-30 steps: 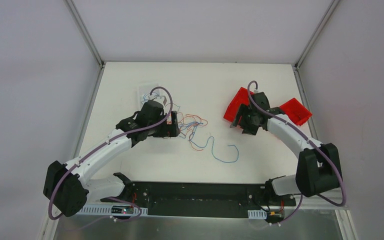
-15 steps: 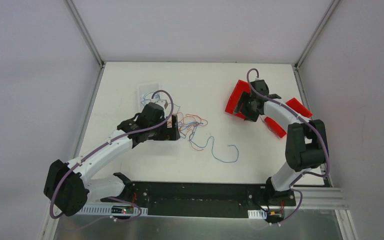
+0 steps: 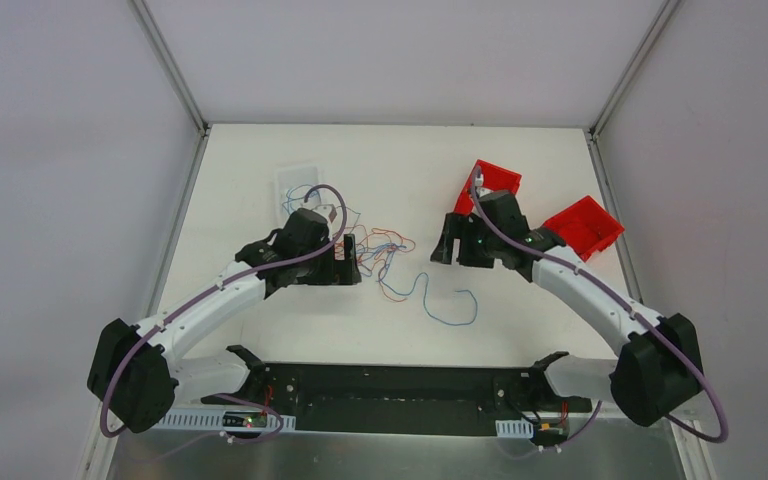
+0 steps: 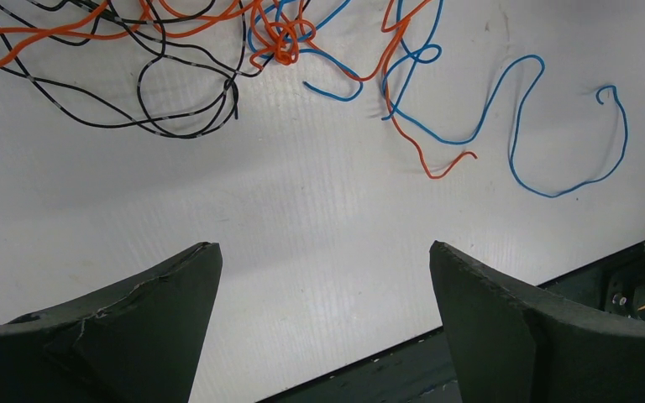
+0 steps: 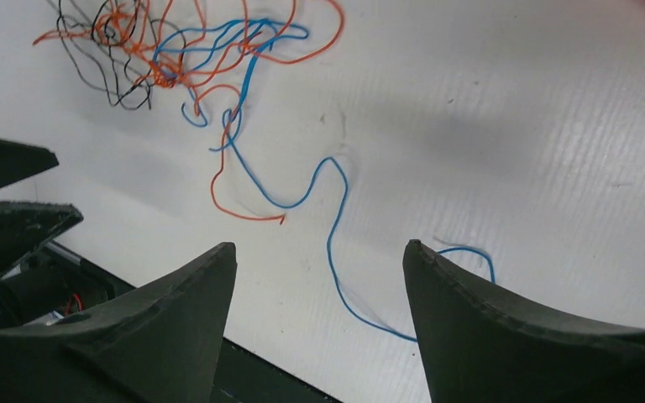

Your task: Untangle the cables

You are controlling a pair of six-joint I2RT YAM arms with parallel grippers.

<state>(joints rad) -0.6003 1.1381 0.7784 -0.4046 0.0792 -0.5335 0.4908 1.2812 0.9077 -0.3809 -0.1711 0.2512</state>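
- Seen from above, a white tabletop (image 3: 400,160) carries a loose knot of thin cables (image 3: 380,248) in blue, orange, red and black, lying between the two claws.
- The left claw (image 3: 345,262) sits just beside one edge of the knot, its fingers spread wide with nothing between them.
- In the left wrist view, the knot lies ahead of that claw, past its fingertips and apart from them.
- There, black wires (image 4: 176,134) loop ahead and off to one side, while a tight orange and blue snarl sits straight ahead.
- A single orange strand (image 4: 433,175) trails out of the snarl toward the left claw and ends in a small hook on bare tabletop.
- The right claw (image 3: 447,245) is on the opposite side of the knot, near it but with a clear gap, and it is also spread wide and empty.
- In the right wrist view, a long blue wire (image 5: 330,243) squiggles from the knot toward the gap between the fingers, then passes out of sight behind one finger.
- A red bin (image 3: 500,178) stands just behind the right claw, and a second red bin (image 3: 582,225) lies farther out to that claw's side.
- Beyond the left claw lies what looks like a clear tray (image 3: 298,185), possibly with a few thin wires at it; the view is too faint to be sure.
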